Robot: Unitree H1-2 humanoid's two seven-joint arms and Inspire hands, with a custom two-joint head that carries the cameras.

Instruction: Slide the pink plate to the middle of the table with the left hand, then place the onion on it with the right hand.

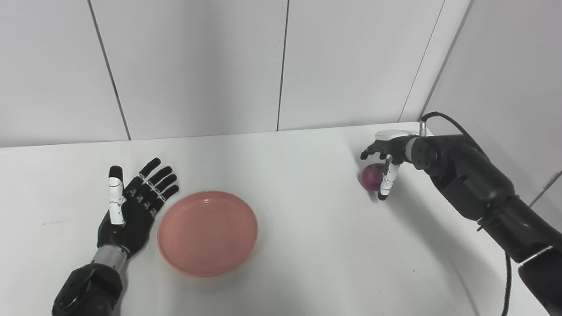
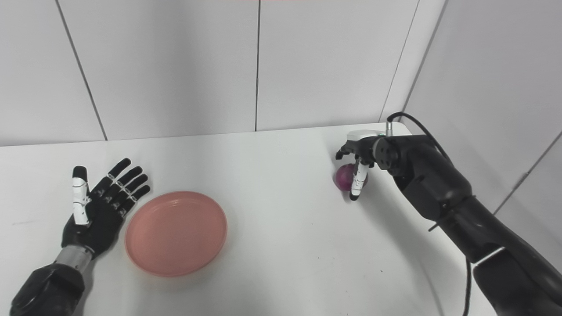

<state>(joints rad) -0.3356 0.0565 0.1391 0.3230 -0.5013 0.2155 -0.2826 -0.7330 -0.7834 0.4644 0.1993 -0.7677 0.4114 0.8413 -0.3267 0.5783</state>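
Note:
The pink plate [image 1: 207, 232] lies flat on the white table [image 1: 307, 245], left of the middle, with nothing on it. My left hand [image 1: 131, 210] is held above the table, palm up just left of the plate's rim, open with its fingers spread and apart from the plate. The purple onion [image 1: 371, 177] sits on the table at the far right, near the back corner. My right hand [image 1: 386, 158] hovers over the onion, open. Its thumb hangs down across the onion's right side, and its fingers [image 1: 368, 152] curl above the onion without closing on it.
Grey wall panels stand behind the table and along its right side, close to the onion and to my right arm [image 1: 474, 184]. A black cable [image 1: 443, 117] loops up from the right wrist. Bare table lies between the plate and the onion.

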